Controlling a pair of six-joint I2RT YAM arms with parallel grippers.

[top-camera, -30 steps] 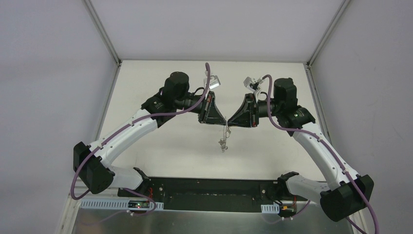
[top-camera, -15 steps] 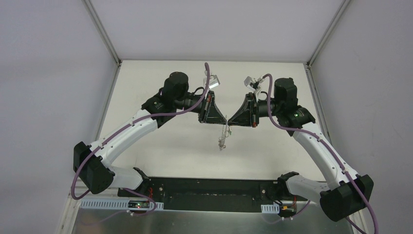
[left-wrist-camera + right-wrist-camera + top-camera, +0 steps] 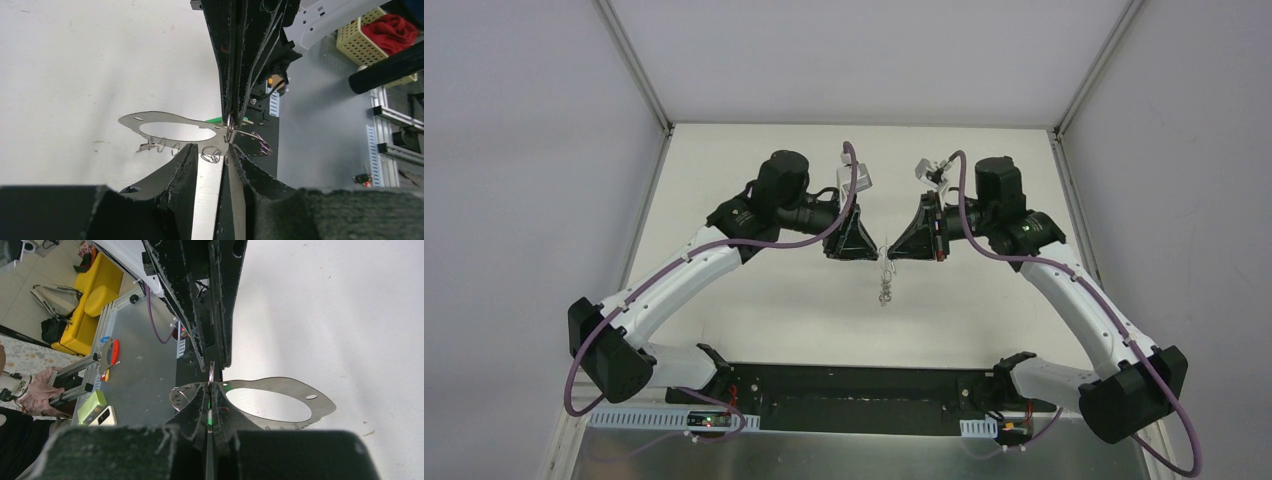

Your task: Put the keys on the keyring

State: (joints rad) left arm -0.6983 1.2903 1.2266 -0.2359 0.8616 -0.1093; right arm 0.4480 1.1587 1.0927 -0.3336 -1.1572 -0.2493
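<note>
Both grippers face each other tip to tip above the table. The keyring [image 3: 165, 120] shows as a flat silver loop with a large oval opening, also in the right wrist view [image 3: 295, 390], with small wire rings [image 3: 212, 154] strung under it. In the top view it dangles [image 3: 885, 285] below the fingertips. The keys show only as a green glint [image 3: 216, 119] at the right gripper's tips and between its fingers [image 3: 209, 412]. My right gripper [image 3: 210, 386] is shut there. My left gripper [image 3: 212, 149] stands open, a small wire ring between its tips, unclamped.
The white table [image 3: 754, 290] lies well below the hanging pieces. The black base rail [image 3: 854, 385] runs along the near edge, and metal frame posts [image 3: 639, 75] border the table. A yellow basket [image 3: 372, 35] sits off the table.
My left gripper has opened and drawn slightly left, leaving a small gap between the two tips. The dangling keyring stays with the right gripper, which has closed fully.
</note>
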